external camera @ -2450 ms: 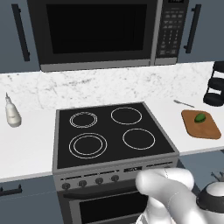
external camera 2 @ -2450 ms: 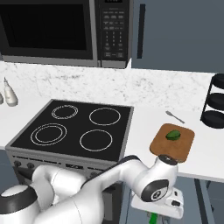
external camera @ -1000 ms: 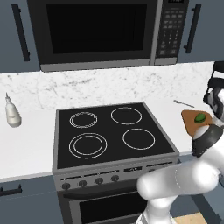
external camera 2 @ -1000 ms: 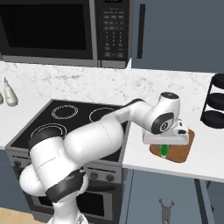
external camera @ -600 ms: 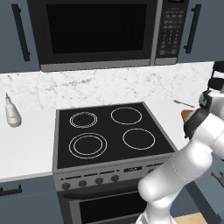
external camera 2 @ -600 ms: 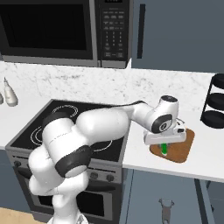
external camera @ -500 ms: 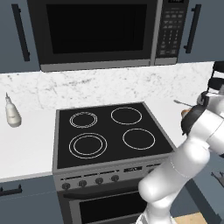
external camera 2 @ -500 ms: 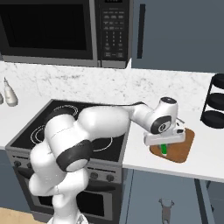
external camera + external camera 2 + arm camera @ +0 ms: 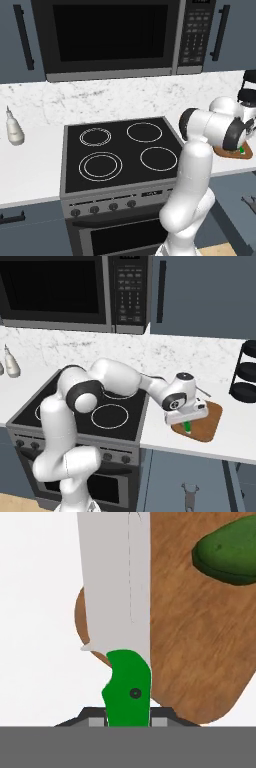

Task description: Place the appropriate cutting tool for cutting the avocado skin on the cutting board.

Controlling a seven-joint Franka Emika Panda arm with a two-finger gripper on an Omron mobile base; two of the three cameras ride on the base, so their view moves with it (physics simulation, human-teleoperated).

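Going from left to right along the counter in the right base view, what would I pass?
White bottle → stove → hand holding the knife → cutting board → black rack.

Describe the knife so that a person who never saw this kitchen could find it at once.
Start at the black stove, then look to the white counter on its right, where a brown cutting board lies. The knife is held in the jaws above that board's edge. Its bright green handle and long pale blade distinguish it from the oval avocado.
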